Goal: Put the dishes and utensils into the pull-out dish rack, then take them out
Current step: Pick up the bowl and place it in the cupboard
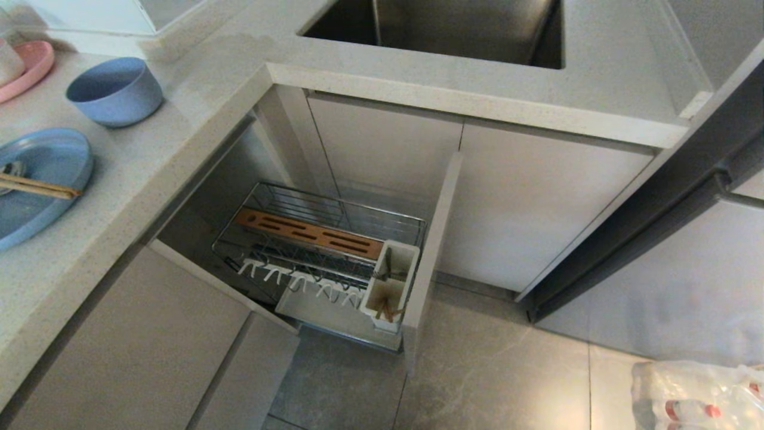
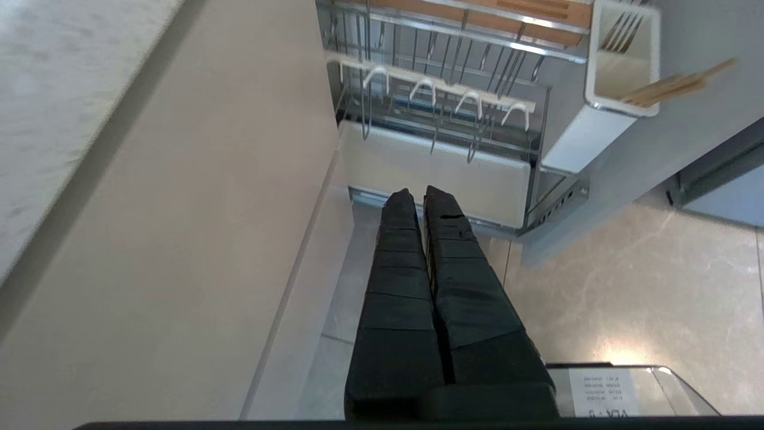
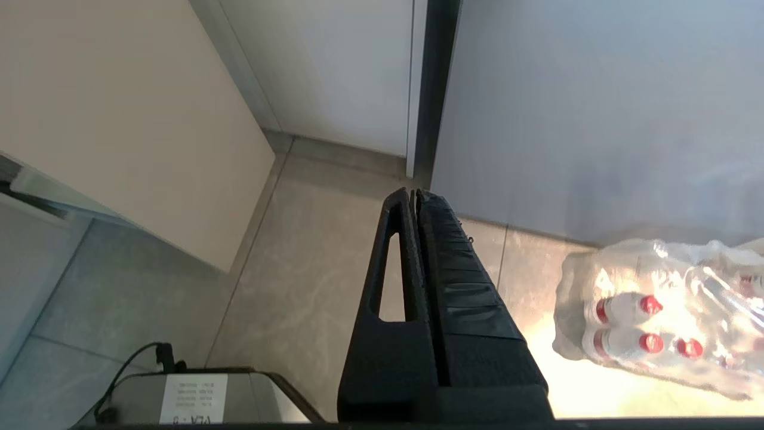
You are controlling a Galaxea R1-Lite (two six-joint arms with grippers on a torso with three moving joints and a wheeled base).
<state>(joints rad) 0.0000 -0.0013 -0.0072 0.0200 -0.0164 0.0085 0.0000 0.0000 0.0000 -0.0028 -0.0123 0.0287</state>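
On the counter at the left stand the light-blue bowl and the light-blue plate. Wooden chopsticks lie across the plate, and a bit of the silver spoon shows beside them. The pull-out dish rack is drawn out below the counter, with its wooden strip and white utensil cup; brown sticks lean in the cup. Neither arm shows in the head view. My left gripper hangs shut and empty above the floor, in front of the rack. My right gripper is shut and empty too.
A pink plate sits at the counter's far left, and the sink lies behind the rack. The rack's beige front panel juts into the floor space. A wrapped pack of bottles lies on the floor at the right.
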